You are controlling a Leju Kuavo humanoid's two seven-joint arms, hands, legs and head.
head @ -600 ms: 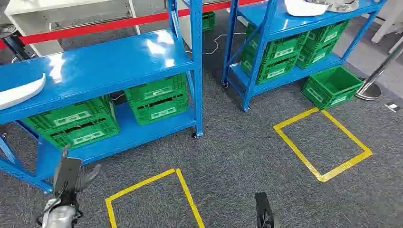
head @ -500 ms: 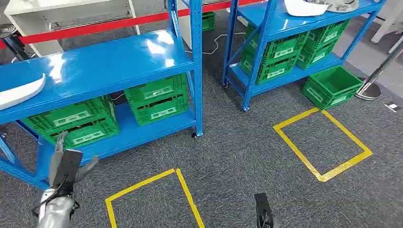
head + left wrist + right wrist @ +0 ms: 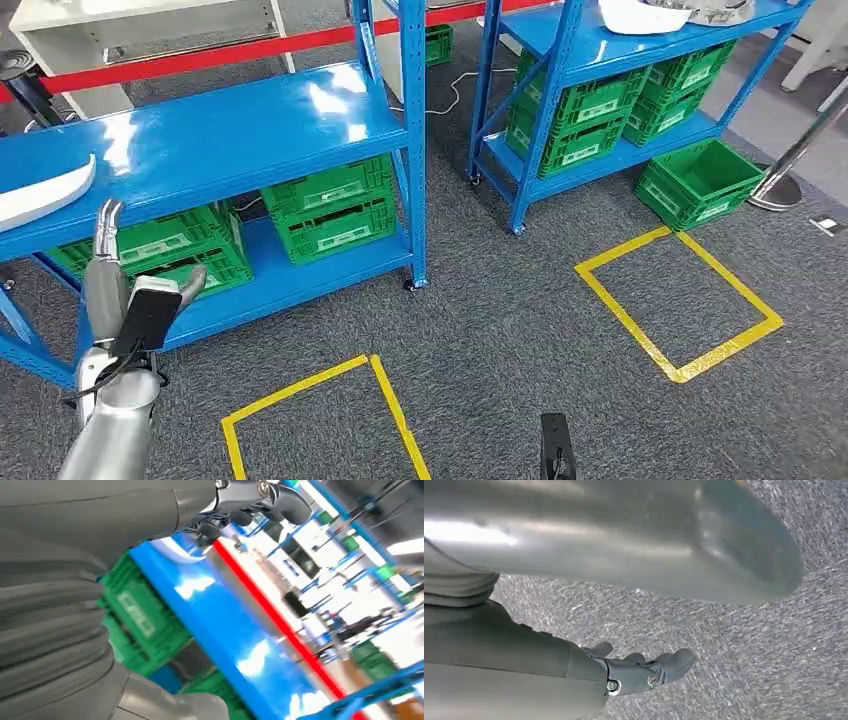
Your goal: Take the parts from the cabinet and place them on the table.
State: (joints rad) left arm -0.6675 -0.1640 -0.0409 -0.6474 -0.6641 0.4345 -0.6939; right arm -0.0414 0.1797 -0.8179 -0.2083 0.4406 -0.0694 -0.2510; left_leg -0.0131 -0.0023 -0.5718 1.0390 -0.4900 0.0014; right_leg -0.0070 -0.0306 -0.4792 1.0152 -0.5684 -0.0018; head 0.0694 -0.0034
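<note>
A white curved part (image 3: 40, 195) lies on the top board of the near blue cabinet (image 3: 220, 130), at its left end. My left hand (image 3: 130, 295) is raised in front of the cabinet's lower shelf, below and to the right of that part, fingers spread and holding nothing. In the left wrist view its fingers (image 3: 260, 497) point at the blue board. My right hand (image 3: 644, 672) hangs low over the carpet, holding nothing, and shows dark at the bottom edge (image 3: 555, 455) of the head view. A second blue cabinet (image 3: 640, 60) carries a white part (image 3: 645, 15) and a grey part (image 3: 722, 10).
Green crates (image 3: 330, 210) fill the lower shelves of both cabinets, and one green crate (image 3: 700, 182) stands on the floor. Two yellow tape squares (image 3: 675, 300) mark the grey carpet. A red barrier (image 3: 200, 55) and a white table (image 3: 130, 20) lie behind. A stanchion base (image 3: 775, 190) stands at the right.
My left arm has lifted; the hand rose from near the floor to the level of the lower shelf's crates. The right hand has barely moved.
</note>
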